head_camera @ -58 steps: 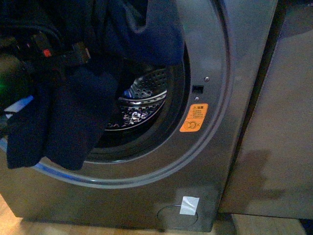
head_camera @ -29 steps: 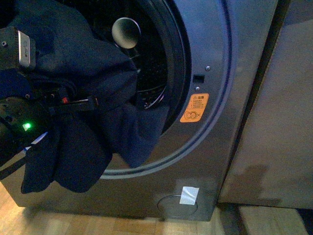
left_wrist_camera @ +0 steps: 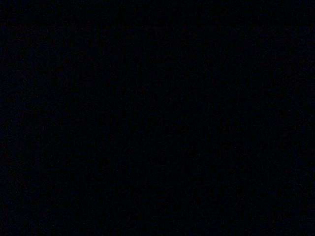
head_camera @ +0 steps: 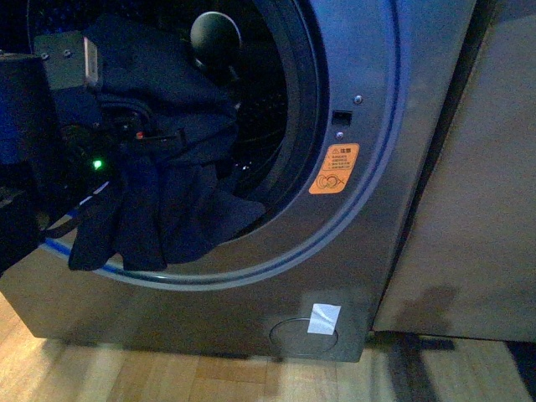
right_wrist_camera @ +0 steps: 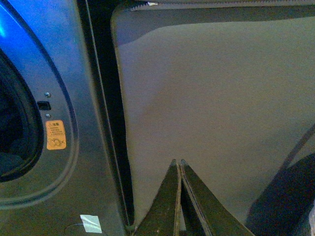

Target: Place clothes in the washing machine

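Looking at the front cam, caught the clothes [head_camera: 167, 209] half in the washer [head_camera: 368, 184]: upper bulk inside the porthole [head_camera: 289, 75], dark tail draped over the lip [head_camera: 251, 239] at 6 to 7 o'clock and hanging down the front panel. Spotted the left arm [head_camera: 33, 142] at 9 o'clock of the opening, wrapped up in fabric. Couldn't tell whether to call the left gripper [head_camera: 141, 134] open or clamped: buried in folds, and left wrist cam plain dark. Found the right gripper [right_wrist_camera: 177, 164] pinched closed on nothing, parked facing the cabinet [right_wrist_camera: 206, 98] out at 3 o'clock, well apart from the load.

Judged it as mid-push, maybe halfway done. To do it well: would drive deeper toward the drum [head_camera: 268, 109] before letting go, then sweep that tail up and over the lip rather than just dropping it, else likely to slide back out onto the floor [head_camera: 167, 377].

Edges-wise, pegged the lip as the snag spot, plus the latch hole [head_camera: 338, 116] at 3 o'clock with the sticker [head_camera: 333, 167] just under it. Plenty of open room inside toward 2 to 4 o'clock of the porthole; tight at 9 with arm and cloth crowding the rim.
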